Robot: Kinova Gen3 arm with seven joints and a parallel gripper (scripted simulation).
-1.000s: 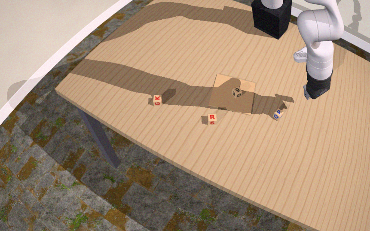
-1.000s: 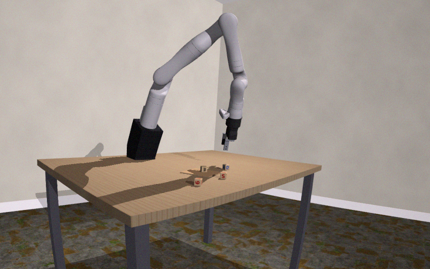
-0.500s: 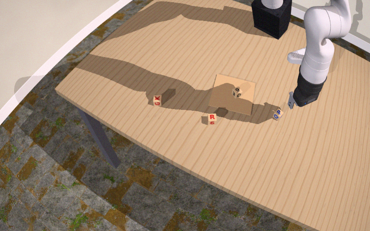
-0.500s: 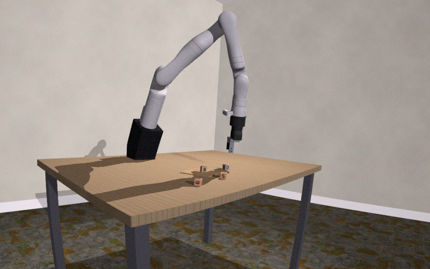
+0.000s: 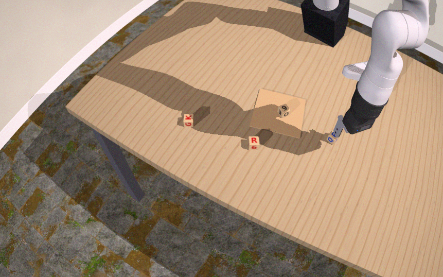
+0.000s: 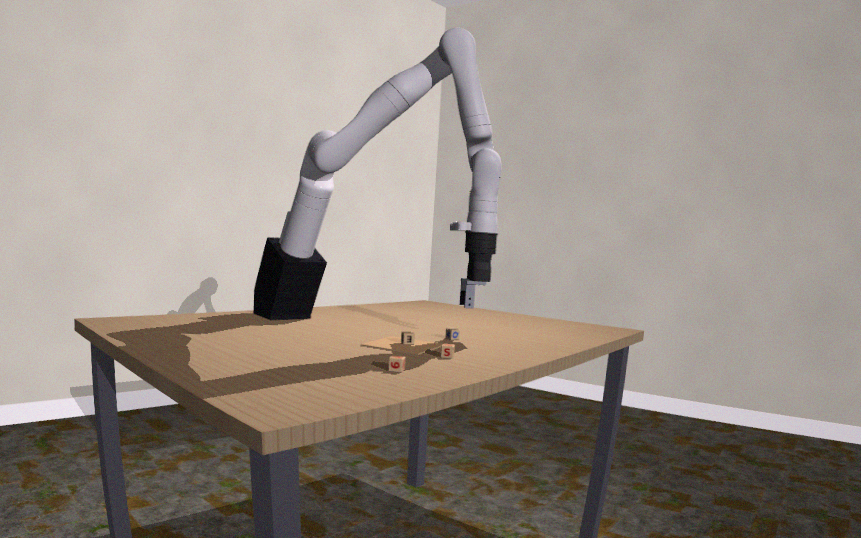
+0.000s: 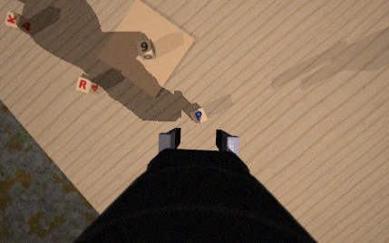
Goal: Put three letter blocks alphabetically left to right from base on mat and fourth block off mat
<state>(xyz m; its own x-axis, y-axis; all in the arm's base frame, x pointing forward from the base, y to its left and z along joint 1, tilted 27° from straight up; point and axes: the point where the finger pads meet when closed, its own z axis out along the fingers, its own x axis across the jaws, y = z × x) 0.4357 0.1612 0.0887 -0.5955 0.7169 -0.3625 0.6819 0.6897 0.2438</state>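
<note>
A thin tan mat lies on the wooden table. A block with a black 9 on top sits on the mat. The block with a blue P on top lies on the table just off the mat's corner. The block with a red R on top lies off the mat near its front edge. The block with a red K on top lies further away on the table. My gripper is open and empty, well above the table and almost over the P block.
The robot's black base stands at the table's far edge. The table edge and the stone floor lie close beyond the R and K blocks in the wrist view.
</note>
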